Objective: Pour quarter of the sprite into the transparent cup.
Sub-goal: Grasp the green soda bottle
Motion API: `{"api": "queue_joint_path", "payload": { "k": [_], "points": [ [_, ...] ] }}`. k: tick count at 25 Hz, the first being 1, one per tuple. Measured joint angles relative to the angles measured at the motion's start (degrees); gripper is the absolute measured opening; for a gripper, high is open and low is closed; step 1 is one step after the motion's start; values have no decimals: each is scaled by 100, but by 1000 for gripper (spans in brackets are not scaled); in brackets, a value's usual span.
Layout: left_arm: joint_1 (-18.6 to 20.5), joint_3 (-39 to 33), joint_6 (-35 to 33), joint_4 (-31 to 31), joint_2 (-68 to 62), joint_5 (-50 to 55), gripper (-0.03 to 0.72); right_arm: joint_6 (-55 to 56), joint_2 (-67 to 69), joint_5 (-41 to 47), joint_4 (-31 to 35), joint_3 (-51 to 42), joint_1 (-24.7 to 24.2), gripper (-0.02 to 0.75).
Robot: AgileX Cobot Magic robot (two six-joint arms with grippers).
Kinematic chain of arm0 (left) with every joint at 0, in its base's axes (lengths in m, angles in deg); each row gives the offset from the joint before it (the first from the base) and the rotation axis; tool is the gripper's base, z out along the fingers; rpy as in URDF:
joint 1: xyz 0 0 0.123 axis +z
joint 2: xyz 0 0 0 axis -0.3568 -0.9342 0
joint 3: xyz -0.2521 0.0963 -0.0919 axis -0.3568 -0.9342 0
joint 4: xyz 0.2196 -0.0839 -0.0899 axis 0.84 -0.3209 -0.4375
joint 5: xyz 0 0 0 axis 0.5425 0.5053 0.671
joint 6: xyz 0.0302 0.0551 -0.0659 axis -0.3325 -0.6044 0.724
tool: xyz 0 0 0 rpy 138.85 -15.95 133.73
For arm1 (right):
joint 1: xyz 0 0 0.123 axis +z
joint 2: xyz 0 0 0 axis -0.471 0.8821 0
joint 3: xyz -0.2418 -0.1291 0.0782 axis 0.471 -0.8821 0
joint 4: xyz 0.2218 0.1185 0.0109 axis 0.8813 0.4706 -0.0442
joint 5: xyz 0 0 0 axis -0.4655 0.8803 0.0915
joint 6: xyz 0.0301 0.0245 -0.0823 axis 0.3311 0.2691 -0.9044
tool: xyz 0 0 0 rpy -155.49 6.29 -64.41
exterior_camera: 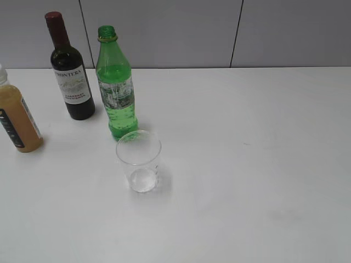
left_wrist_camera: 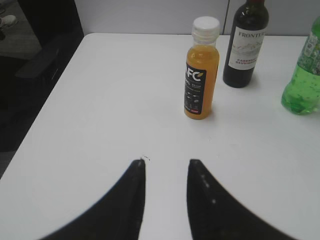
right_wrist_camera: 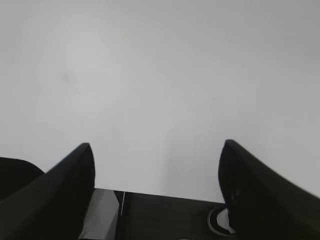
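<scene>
A: so what are the grippers doing?

B: left gripper [left_wrist_camera: 166, 172] has a narrow gap, holding nothing, over bare worktop [exterior_camera: 263, 164]. right gripper [right_wrist_camera: 156, 152] is spread wide, empty too.

A: and the sprite?

B: sprite [exterior_camera: 115, 87] stands upright, neck up, beside the wine bottle [exterior_camera: 70, 68]. transparent cup [exterior_camera: 139, 161] sits just in front, mouth up.

I see my left gripper [left_wrist_camera: 166, 165] has two black, curved, pointy fingers; my right gripper [right_wrist_camera: 156, 147] has black, smooth, rounded ones
</scene>
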Motion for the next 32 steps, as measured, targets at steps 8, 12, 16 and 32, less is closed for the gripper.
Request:
{"api": "queue_joint_path", "payload": {
  "k": [8,12,16,32],
  "points": [
    [0,0,0,0,0,0,228,0,-2035,-881,31,-1491,0,594],
    [0,0,0,0,0,0,228,0,-2993,-1044,31,-1989,0,594],
    [0,0,0,0,0,0,228,-40,-3737,-981,31,-2162,0,589],
    [0,0,0,0,0,0,228,-38,-5219,-916,46,-2208,0,587]
  ]
}}
